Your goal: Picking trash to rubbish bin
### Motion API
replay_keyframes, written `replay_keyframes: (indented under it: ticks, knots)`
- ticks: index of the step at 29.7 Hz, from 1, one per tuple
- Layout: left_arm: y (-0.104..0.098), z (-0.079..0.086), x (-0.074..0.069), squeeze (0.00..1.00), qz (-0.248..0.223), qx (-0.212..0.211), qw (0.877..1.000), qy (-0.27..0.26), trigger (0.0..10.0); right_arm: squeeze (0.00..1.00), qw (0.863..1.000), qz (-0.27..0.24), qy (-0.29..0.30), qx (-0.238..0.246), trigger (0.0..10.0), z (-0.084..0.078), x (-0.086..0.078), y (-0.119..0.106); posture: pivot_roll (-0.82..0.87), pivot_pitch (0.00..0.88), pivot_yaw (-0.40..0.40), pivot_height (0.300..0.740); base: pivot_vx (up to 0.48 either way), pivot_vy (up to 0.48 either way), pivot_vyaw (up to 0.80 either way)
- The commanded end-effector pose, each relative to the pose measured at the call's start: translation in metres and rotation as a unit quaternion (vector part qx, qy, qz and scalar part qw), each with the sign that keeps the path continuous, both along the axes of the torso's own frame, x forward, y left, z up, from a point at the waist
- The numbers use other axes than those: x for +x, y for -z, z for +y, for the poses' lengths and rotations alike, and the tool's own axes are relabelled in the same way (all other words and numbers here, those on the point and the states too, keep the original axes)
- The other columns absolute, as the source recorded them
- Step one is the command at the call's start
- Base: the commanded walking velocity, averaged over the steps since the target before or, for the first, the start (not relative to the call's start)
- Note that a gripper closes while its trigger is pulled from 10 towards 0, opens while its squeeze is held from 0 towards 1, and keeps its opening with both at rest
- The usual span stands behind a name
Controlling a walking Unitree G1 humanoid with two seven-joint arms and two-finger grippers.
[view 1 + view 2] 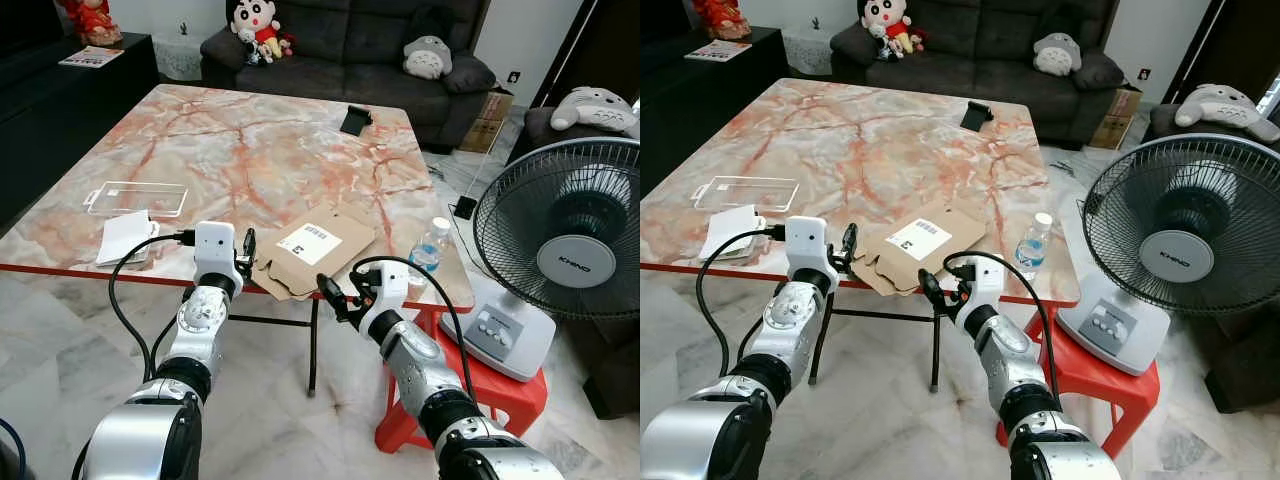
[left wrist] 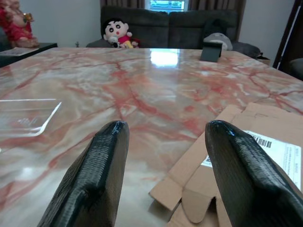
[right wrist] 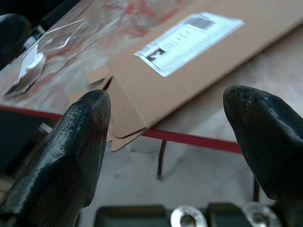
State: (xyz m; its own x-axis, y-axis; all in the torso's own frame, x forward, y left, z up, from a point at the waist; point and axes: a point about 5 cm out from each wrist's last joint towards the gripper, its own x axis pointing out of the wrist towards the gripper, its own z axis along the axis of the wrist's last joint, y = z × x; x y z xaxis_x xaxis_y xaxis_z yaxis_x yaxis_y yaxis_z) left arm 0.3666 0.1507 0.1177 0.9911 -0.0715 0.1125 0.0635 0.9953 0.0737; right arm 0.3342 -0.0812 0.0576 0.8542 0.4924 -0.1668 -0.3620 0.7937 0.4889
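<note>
A flattened cardboard mailer box (image 1: 315, 248) with a white shipping label lies on the marble table's (image 1: 250, 150) near edge, overhanging slightly. The left gripper (image 2: 163, 156) and right gripper (image 3: 165, 137) flank it, jaws wide, empty. A water bottle (image 1: 431, 246) stands nearby.

Head eyes look down over the marble table (image 1: 250, 150); both wrist views closely share the flattened cardboard (image 3: 189, 61).

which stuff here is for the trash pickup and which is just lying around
For the job: flattened cardboard box overhanging the table edge; left end effector and right end effector, both open beside it.

Lying about: water bottle, clear plastic tray, fan, black case.
</note>
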Motion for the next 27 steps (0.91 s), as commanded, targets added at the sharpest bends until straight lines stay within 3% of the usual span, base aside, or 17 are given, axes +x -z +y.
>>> replay_keyframes:
  ticks: [1, 10, 15, 17, 23, 27]
  knots:
    - [-0.012, -0.008, 0.006, 0.0, -0.017, 0.01, 1.0, 0.019, 10.0, 0.0, 1.0, 0.0, 0.011, 0.014, 10.0, -0.001, 0.007, -0.009, 0.0, 0.023, -0.111, 0.74, 0.0, 0.0, 0.0]
    - [-0.009, -0.025, 0.004, 0.0, -0.015, 0.047, 0.997, 0.067, 10.0, 0.0, 0.992, 0.069, 0.046, 0.098, 10.0, 0.003, 0.012, -0.013, 0.0, 0.026, -0.112, 0.74, 0.0, 0.0, 0.0]
    - [0.008, -0.019, -0.002, 0.0, 0.03, 0.042, 0.996, 0.077, 10.0, 0.0, 0.99, 0.077, 0.051, 0.108, 10.0, 0.004, 0.015, -0.017, -0.01, 0.033, -0.11, 0.74, 0.0, 0.0, 0.0]
    - [0.021, -0.013, -0.005, 0.0, 0.071, 0.017, 0.994, 0.078, 10.0, 0.0, 0.988, 0.081, 0.053, 0.116, 10.0, 0.004, 0.015, -0.018, -0.01, 0.035, -0.11, 0.74, 0.0, 0.0, 0.0]
    - [0.042, -0.006, -0.014, 0.0, 0.127, 0.037, 0.987, 0.089, 10.0, 0.0, 0.988, 0.079, 0.048, 0.121, 10.0, 0.004, 0.016, -0.023, -0.01, 0.041, -0.11, 0.74, 0.0, 0.0, 0.0]
    - [0.05, -0.006, -0.019, 0.0, 0.149, 0.024, 0.983, 0.104, 10.0, 0.0, 0.988, 0.077, 0.05, 0.124, 10.0, 0.001, 0.017, -0.026, -0.01, 0.044, -0.111, 0.74, 0.0, 0.0, 0.0]
